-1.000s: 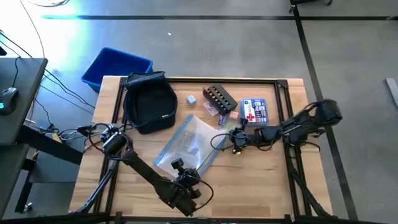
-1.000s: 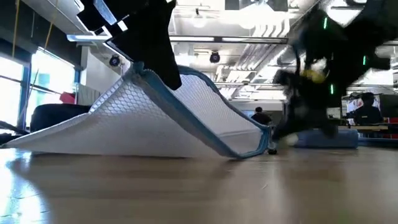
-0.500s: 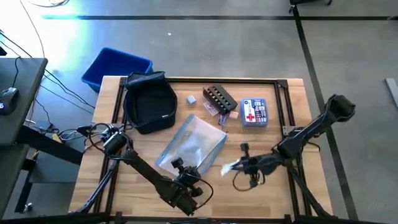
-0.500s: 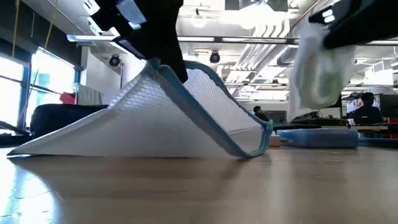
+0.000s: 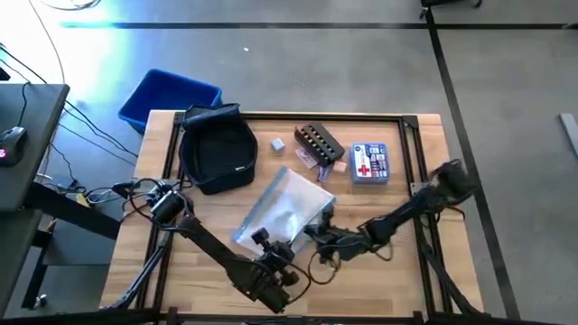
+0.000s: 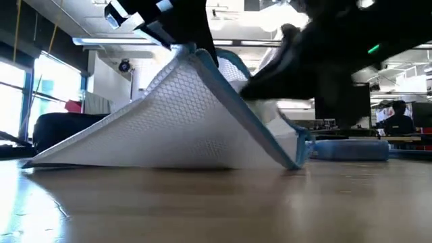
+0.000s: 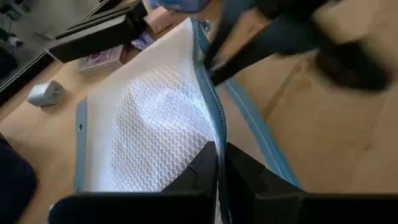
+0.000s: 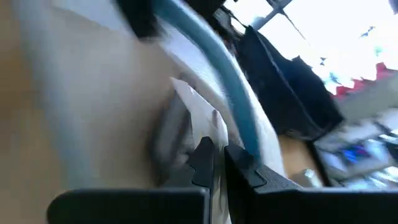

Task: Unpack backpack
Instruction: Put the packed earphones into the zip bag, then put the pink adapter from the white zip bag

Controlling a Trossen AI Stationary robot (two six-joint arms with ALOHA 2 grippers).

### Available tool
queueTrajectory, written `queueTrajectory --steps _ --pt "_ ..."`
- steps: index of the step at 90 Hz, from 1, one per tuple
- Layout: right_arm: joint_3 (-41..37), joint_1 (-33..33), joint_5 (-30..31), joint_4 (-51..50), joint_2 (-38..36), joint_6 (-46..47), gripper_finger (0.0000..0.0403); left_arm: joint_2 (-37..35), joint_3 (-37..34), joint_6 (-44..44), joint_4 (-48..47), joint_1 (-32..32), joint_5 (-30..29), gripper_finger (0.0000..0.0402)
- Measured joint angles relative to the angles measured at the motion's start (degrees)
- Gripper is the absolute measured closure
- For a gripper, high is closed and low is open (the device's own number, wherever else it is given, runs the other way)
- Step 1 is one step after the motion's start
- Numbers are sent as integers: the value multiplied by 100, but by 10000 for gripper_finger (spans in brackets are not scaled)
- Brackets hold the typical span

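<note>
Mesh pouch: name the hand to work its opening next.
Right. The left hand is shut on the mesh pouch, holding its edge up; the right hand, pinching a white packet, is at the opening.

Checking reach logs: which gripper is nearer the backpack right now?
Left. The left gripper is clamped on the mesh pouch's near edge, diagonally below the backpack in the high view. The right gripper sits at the pouch's other corner, farther right.
</note>
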Motion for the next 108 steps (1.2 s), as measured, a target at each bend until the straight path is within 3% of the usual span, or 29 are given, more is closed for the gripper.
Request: queueTrajectory --steps 7,20,31,42,57,72,93,108 --pt "214 -208 -42 223 387 -52 402 0 2 31 7 -25 16 402" --pt "420 -526 -782 100 721 900 398 0 2 44 2 -31 18 402" --pt "488 -648 -791 -101 724 905 372 0 2 44 -2 -31 37 402" --pt "488 -669 -657 -103 713 899 320 0 2 44 -4 -31 37 402" --pt "489 -649 -627 -105 713 939 220 0 2 44 -19 -31 39 402" --pt "490 -390 -173 -285 661 848 147 0 1 45 -111 -31 48 402" --pt "490 171 -427 -1168 -112 366 156 0 2 -10 -234 -35 33 402" --pt "490 376 -1054 -2671 -951 1029 189 0 2 -54 -265 -35 29 402"
